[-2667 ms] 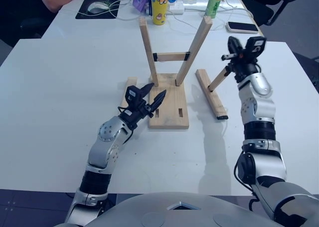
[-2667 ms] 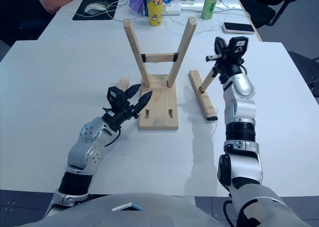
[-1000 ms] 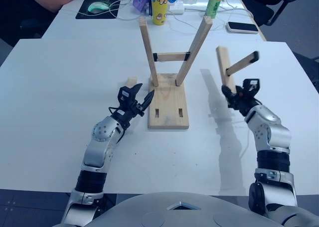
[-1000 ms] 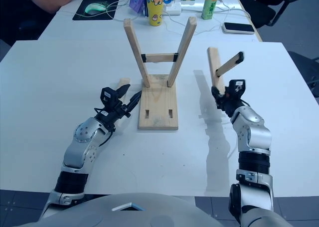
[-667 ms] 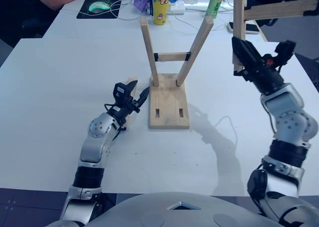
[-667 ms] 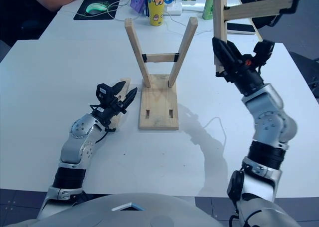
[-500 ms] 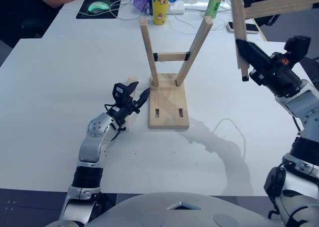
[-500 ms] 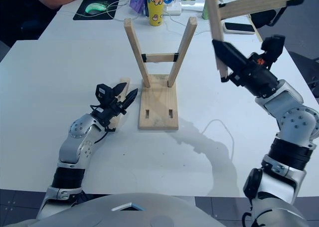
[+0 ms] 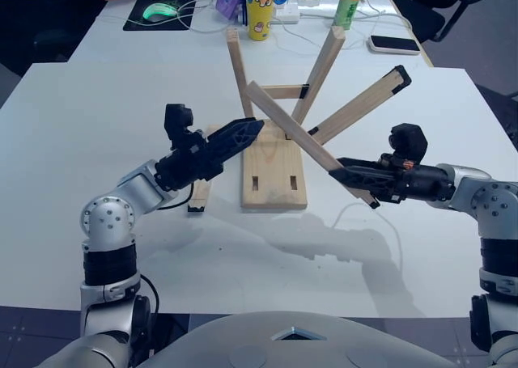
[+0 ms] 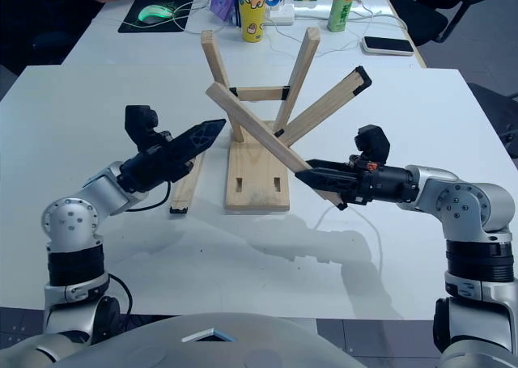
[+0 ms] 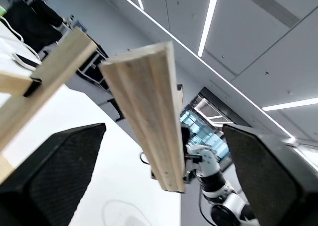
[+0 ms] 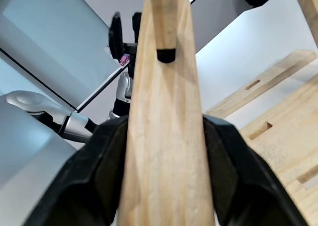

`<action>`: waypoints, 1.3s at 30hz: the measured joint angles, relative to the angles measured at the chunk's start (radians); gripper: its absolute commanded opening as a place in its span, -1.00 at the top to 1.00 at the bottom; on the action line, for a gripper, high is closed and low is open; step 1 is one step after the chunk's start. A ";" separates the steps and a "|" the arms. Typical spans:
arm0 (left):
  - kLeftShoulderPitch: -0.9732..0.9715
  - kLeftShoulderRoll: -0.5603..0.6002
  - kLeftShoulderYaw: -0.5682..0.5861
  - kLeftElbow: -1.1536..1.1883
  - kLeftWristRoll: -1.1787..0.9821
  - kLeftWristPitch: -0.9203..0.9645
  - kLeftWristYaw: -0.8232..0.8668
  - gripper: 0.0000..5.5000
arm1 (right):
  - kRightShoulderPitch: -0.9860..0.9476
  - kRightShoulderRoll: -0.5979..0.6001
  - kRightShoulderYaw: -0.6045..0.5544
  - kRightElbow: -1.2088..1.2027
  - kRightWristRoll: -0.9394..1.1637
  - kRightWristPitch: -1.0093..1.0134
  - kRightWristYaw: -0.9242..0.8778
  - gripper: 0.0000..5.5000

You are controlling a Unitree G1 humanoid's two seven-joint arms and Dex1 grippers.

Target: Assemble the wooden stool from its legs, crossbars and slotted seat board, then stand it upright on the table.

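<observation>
Swinging leg frame (image 9: 324,157) down over seat board (image 9: 273,179), left gripper (image 9: 257,125) risen

Slotted seat board (image 9: 273,182) lies flat on the bench (image 9: 89,117), two near slots vacant. Two legs (image 9: 239,69) joined by a crossbar (image 9: 279,91) stand splayed in its far end. A second leg (image 9: 295,135) with a protruding crossbar (image 9: 360,103) hangs tilted above the board, clamped in the right tool (image 9: 344,171). A loose leg (image 9: 201,192) lies just left.

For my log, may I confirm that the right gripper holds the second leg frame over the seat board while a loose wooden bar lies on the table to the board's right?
Not quite: the loose wooden bar lies to the left of the seat board, as the left eye view shows; the rest holds.
</observation>
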 measured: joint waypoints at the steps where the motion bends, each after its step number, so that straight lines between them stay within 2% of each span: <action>1: 0.000 0.003 -0.005 0.007 -0.010 0.016 0.001 -0.58 | -0.001 0.000 0.009 0.000 0.000 0.000 0.013 0.25; 9: 0.010 -0.011 -0.037 0.006 -0.034 0.046 0.013 -0.58 | -0.006 -0.001 0.068 -0.015 -0.008 0.002 0.077 0.25; 24: 0.014 0.011 -0.040 -0.012 -0.060 0.074 0.015 0.26 | -0.015 -0.001 0.075 -0.013 -0.021 0.002 0.090 0.25; 39: 0.027 0.028 -0.049 -0.041 -0.048 0.069 0.008 0.26 | -0.016 -0.003 0.105 -0.010 -0.049 -0.004 0.129 0.25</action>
